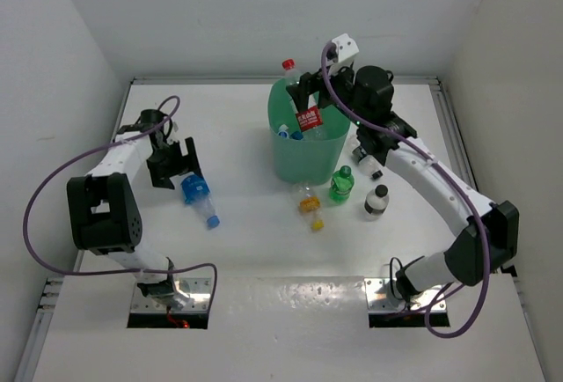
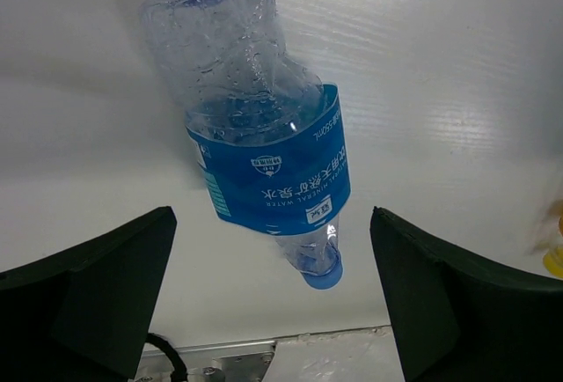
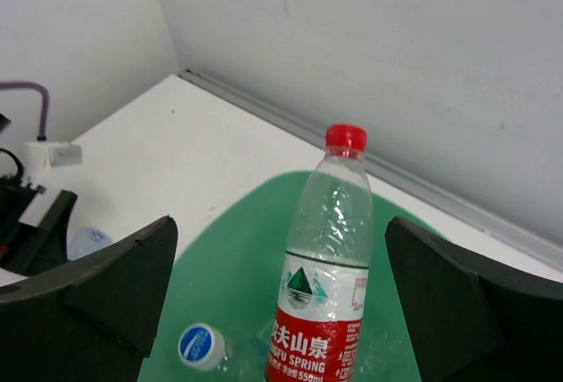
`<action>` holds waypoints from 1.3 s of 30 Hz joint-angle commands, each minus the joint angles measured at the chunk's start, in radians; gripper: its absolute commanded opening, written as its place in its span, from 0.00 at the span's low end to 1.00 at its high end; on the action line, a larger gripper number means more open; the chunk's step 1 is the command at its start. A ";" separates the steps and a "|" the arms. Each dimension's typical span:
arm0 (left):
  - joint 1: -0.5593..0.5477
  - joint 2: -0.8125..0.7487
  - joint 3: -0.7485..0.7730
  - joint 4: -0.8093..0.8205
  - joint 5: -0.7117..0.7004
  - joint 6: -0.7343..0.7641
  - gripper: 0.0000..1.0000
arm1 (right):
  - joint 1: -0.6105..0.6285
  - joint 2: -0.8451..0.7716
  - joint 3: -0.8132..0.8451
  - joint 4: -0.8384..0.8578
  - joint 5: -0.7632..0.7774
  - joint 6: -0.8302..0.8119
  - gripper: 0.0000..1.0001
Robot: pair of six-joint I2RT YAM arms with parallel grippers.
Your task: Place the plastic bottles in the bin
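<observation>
The mint-green bin (image 1: 303, 164) stands at centre back. A red-labelled, red-capped bottle (image 1: 308, 120) is upright with its lower part inside the bin. My right gripper (image 1: 308, 93) is open around it; in the right wrist view the bottle (image 3: 327, 268) sits between my right gripper's (image 3: 280, 224) jaws with gaps on both sides, over the bin (image 3: 237, 250). A blue-capped bottle (image 3: 201, 347) lies inside. My left gripper (image 1: 176, 166) is open just above a blue-labelled bottle (image 1: 195, 193) lying on the table; this bottle (image 2: 268, 171) lies between my left gripper's (image 2: 273, 215) jaws, untouched.
In front of the bin and to its right are a yellow-capped bottle (image 1: 309, 202) lying down, a green bottle (image 1: 341, 184), a black-labelled bottle (image 1: 376, 202) and another small bottle (image 1: 365, 155). White walls enclose the table on the left, back and right.
</observation>
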 commanded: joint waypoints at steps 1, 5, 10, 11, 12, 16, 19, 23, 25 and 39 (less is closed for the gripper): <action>-0.006 0.017 -0.009 0.038 0.013 -0.031 0.99 | 0.005 -0.037 0.061 -0.010 -0.032 -0.023 0.99; -0.006 0.017 -0.009 0.047 0.013 -0.031 0.99 | -0.007 0.006 0.090 -0.086 -0.027 -0.059 0.77; -0.006 -0.001 -0.029 0.047 0.001 -0.022 0.99 | -0.033 0.081 0.194 -0.337 -0.006 -0.050 0.67; -0.006 -0.001 -0.029 0.047 0.001 -0.022 0.99 | -0.042 0.115 0.239 -0.373 -0.030 -0.042 0.76; -0.006 -0.013 -0.029 0.058 0.001 -0.022 0.99 | -0.050 0.122 0.247 -0.399 -0.041 -0.039 0.92; -0.006 -0.013 -0.041 0.067 0.001 -0.022 0.99 | -0.059 0.182 0.270 -0.464 -0.075 -0.017 0.99; 0.003 -0.013 -0.041 0.067 0.001 -0.022 0.99 | -0.069 0.259 0.392 -0.541 -0.096 0.018 0.99; 0.012 -0.013 -0.041 0.067 0.001 -0.022 0.99 | -0.076 0.439 0.628 -0.770 -0.144 0.018 0.93; 0.023 -0.013 -0.041 0.067 0.001 -0.022 0.99 | -0.075 0.472 0.704 -0.808 -0.162 0.012 0.92; 0.032 -0.004 -0.050 0.076 0.020 -0.013 0.99 | -0.079 0.522 0.736 -0.860 -0.196 -0.011 0.27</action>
